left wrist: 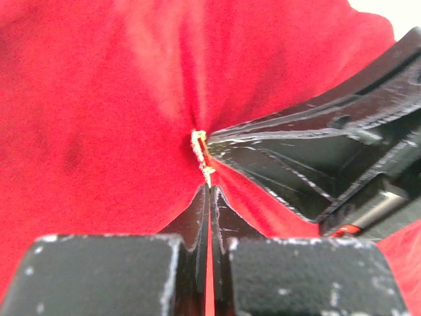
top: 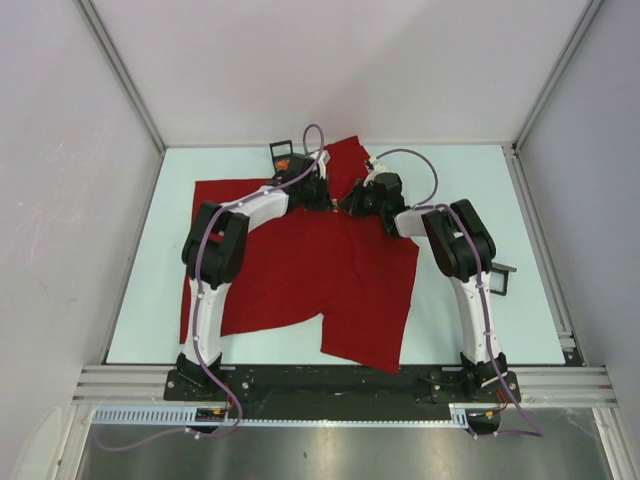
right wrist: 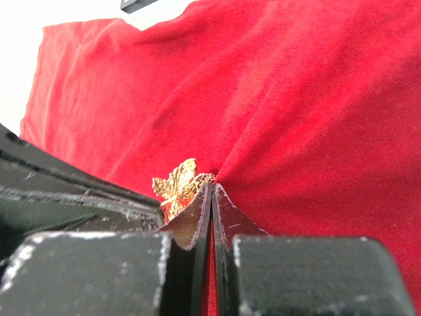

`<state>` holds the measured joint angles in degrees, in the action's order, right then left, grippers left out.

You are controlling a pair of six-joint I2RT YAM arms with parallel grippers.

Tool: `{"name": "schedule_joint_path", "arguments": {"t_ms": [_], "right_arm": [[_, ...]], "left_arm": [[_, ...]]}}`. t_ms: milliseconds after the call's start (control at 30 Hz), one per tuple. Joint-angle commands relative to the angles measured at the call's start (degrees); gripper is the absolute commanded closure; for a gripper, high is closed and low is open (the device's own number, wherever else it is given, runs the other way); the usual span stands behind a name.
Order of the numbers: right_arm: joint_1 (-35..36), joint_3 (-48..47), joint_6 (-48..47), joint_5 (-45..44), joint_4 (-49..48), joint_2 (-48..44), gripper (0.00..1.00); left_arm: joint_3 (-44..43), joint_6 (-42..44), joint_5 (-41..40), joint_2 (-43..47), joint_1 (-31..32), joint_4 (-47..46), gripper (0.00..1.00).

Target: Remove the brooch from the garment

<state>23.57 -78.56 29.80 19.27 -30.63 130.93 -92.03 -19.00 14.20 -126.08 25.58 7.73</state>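
Note:
The red garment (top: 300,270) lies spread on the white table (top: 480,180), and both grippers meet over its upper middle. The brooch is a small gold leaf (right wrist: 176,187). In the left wrist view it shows edge-on (left wrist: 201,155). My left gripper (left wrist: 210,189) is shut, and its tips touch the brooch's lower end. My right gripper (right wrist: 212,187) is shut on a pinched fold of the red cloth just right of the brooch, with red showing between its jaws. The right gripper's fingers (left wrist: 296,164) reach the brooch from the right. In the top view the brooch shows as a small gold spot between the gripper tips.
A small black stand (top: 282,152) sits at the back by the shirt's top edge and also shows in the right wrist view (right wrist: 138,5). Another black piece (top: 497,278) lies right of the right arm. White walls enclose the table.

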Motion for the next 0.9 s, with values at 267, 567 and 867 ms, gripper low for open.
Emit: {"name": "schedule_joint_path", "arguments": {"t_ms": [267, 567, 867], "right_arm": [[2.8, -5.0, -5.7, 7.0, 0.3, 0.4, 0.94], [2.0, -5.7, -2.6, 6.0, 2.9, 0.3, 0.93], [-1.0, -0.4, 8.5, 9.7, -7.4, -0.5, 0.81]], "left_arm": [[-4.6, 2.0, -0.2, -1.9, 0.3, 5.8, 1.0], [-2.4, 1.3, 0.2, -0.6, 0.5, 3.3, 0.99], [3.2, -1.2, 0.2, 2.4, -0.3, -1.8, 0.91]]}}
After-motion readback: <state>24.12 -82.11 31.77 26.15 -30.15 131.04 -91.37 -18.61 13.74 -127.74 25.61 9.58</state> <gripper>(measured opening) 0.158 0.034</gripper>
